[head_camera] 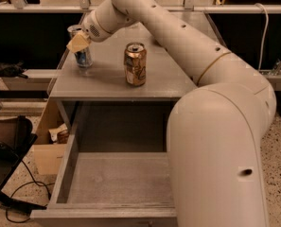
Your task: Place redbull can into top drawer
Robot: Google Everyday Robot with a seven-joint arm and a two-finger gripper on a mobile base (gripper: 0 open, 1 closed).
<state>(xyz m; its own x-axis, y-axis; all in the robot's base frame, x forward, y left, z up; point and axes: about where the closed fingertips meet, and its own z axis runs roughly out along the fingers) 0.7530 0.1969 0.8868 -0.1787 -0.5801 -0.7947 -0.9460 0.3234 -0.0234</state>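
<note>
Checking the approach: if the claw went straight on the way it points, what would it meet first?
Most likely the redbull can on the cabinet top: the claw sits at its upper part, pointing down-left. Whether they touch is unclear.

The thick cream-white jointed arm [215,93] rises from the lower right, bends and stretches toward the view's upper left, its tan-tipped end effector [79,45] angled downward.
</note>
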